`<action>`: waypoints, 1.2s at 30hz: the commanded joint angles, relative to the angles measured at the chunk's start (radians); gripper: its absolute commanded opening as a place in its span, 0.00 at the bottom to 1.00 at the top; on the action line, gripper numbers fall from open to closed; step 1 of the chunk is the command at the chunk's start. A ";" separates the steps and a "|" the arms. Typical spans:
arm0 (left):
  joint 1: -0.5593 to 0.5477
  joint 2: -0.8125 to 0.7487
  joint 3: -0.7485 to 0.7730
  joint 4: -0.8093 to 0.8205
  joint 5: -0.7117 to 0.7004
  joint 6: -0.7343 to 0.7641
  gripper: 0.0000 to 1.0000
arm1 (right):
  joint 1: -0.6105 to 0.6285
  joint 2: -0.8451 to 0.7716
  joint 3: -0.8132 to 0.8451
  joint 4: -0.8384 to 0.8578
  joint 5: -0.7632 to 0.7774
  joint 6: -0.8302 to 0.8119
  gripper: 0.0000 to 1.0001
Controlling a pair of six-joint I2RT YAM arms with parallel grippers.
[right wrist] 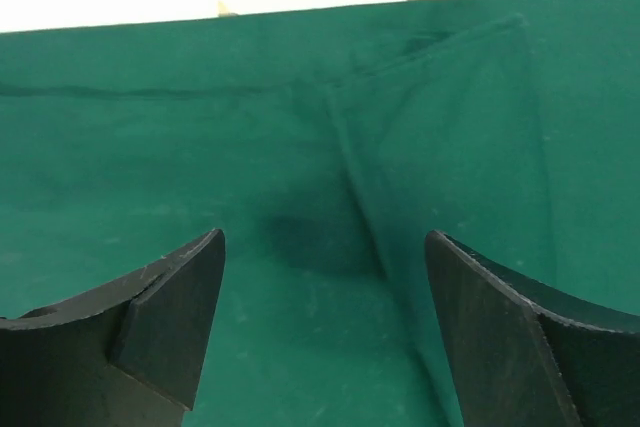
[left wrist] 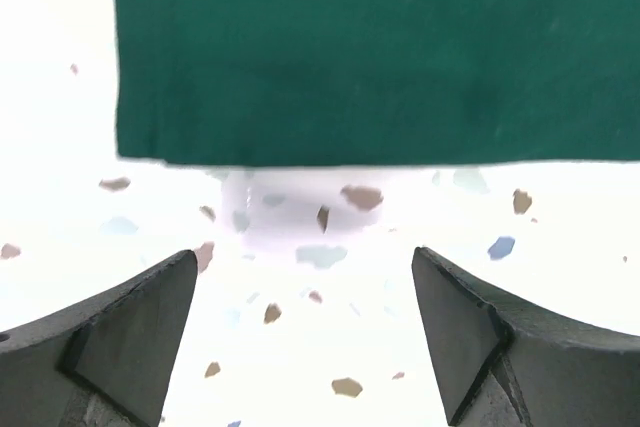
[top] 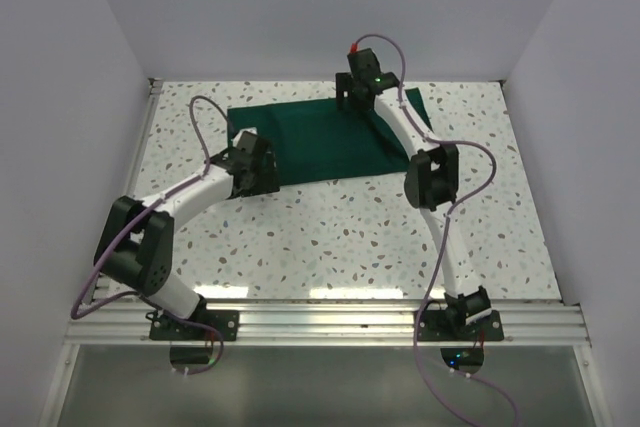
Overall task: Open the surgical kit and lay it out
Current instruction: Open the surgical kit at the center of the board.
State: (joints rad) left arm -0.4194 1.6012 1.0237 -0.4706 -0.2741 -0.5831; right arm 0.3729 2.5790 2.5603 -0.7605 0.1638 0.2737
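Note:
The surgical kit shows only as a dark green cloth [top: 320, 137], spread flat in a wide rectangle at the far middle of the speckled table [top: 330, 237]. My left gripper [top: 260, 159] is low at the cloth's near-left corner. In the left wrist view it [left wrist: 305, 277] stands open over bare table, just short of the cloth's near edge [left wrist: 370, 47]. My right gripper [top: 357, 99] is above the far part of the cloth. Its jaws [right wrist: 325, 257] are wide apart with nothing between them, over the cloth [right wrist: 200, 127] and a folded flap [right wrist: 440, 127]. No steel tray or instruments show.
White walls [top: 70, 97] close in the table on the left, right and far sides. An aluminium rail [top: 330, 322] with both arm bases runs along the near edge. Purple cables [top: 205, 107] loop off both arms.

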 commanded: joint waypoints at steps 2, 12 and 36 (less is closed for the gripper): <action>0.004 -0.109 -0.066 -0.031 -0.027 -0.043 0.92 | -0.003 0.027 0.058 -0.016 0.198 -0.079 0.82; 0.004 -0.179 -0.145 -0.039 -0.019 -0.077 0.92 | -0.006 0.058 0.067 -0.011 0.275 -0.079 0.21; 0.014 -0.107 0.084 -0.046 -0.082 0.025 0.95 | 0.093 -0.638 -0.483 0.026 0.013 -0.060 0.00</action>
State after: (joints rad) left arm -0.4183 1.4738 1.0180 -0.5278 -0.3214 -0.6071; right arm 0.4053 2.1841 2.1754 -0.7799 0.2874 0.2188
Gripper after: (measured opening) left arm 0.943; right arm 0.019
